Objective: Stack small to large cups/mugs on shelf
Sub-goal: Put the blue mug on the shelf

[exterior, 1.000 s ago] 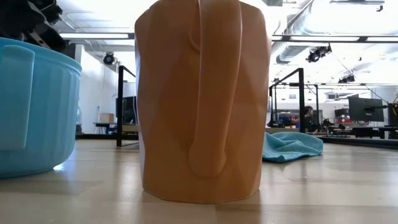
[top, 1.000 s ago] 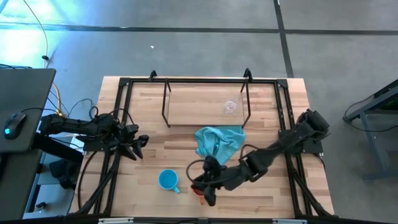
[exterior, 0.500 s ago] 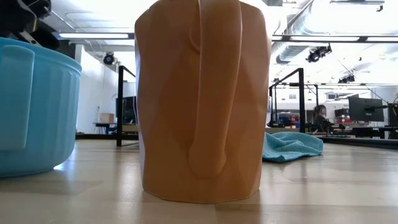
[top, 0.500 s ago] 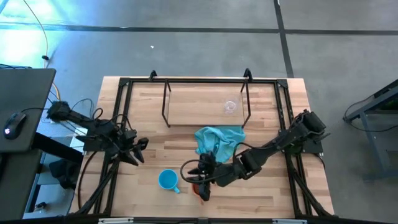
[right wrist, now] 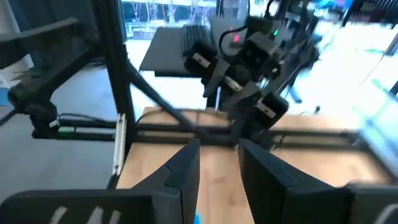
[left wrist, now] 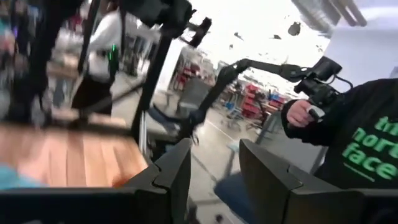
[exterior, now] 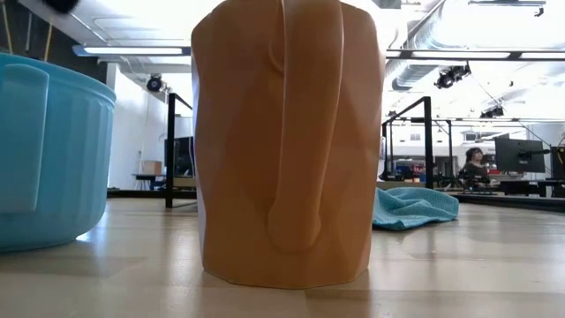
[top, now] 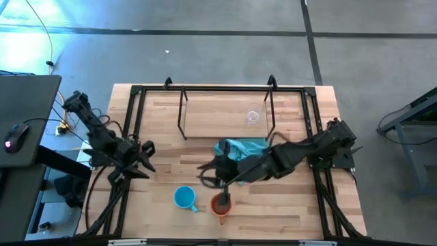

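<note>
The orange-brown mug (top: 220, 206) stands upright on its base near the table's near edge and fills the low view (exterior: 282, 141). The blue mug (top: 183, 198) stands just left of it (exterior: 44, 150). The clear glass cup (top: 253, 117) sits on the shelf (top: 205, 116), on its wood surface at the right. My right gripper (top: 213, 176) is open and hovers just beyond the orange mug, touching nothing; its fingers frame bare table (right wrist: 217, 165). My left gripper (top: 147, 159) is open at the table's left side (left wrist: 214, 171).
A teal cloth (top: 240, 149) lies crumpled in front of the shelf, under my right arm (exterior: 415, 208). The black frame rails (top: 130, 137) run along both table sides. A person in a black sweatshirt (left wrist: 348, 130) stands beyond the table. Bare wood stretches right of the orange mug.
My right gripper has drawn back from over the orange mug toward the far edge and the teal cloth, leaving the mug standing uncovered on the table. My left arm has risen, and its gripper has moved slightly up. Neither mug has moved.
</note>
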Robot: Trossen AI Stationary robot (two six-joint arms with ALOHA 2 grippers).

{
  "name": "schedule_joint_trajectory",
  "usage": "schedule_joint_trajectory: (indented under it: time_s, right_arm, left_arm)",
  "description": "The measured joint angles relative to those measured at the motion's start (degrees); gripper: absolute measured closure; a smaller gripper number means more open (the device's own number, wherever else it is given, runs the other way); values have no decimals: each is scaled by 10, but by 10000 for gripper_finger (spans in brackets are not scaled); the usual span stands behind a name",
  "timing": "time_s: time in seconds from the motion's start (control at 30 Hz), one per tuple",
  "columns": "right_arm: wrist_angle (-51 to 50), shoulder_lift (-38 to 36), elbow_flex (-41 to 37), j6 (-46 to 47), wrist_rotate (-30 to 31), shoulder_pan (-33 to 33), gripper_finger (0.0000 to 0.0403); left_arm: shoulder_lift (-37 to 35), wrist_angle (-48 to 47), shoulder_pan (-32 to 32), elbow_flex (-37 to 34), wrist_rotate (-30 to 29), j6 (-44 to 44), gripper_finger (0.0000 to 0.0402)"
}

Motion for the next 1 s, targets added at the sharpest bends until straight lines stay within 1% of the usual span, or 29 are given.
schedule_joint_trajectory:
  time_s: [0.2,0.43,0.6,0.77,0.9,1.0]
  right_arm:
    - [-100,0,123,-62,29,-5,302]
    - [-209,0,238,-117,65,-4,302]
    - [-203,-28,224,-166,91,-3,302]
    - [-219,-46,224,-173,104,-3,302]
    - [-229,-58,223,-206,108,-3,302]
    - [-228,-70,223,-254,145,-3,302]
  left_arm:
    - [77,-95,1,145,-1,64,277]
    - [184,-141,2,300,0,178,277]
    - [251,-142,2,409,0,262,277]
    - [311,-170,2,509,0,304,277]
    - [366,-185,2,571,-1,336,277]
    - [407,-212,1,626,-28,393,277]
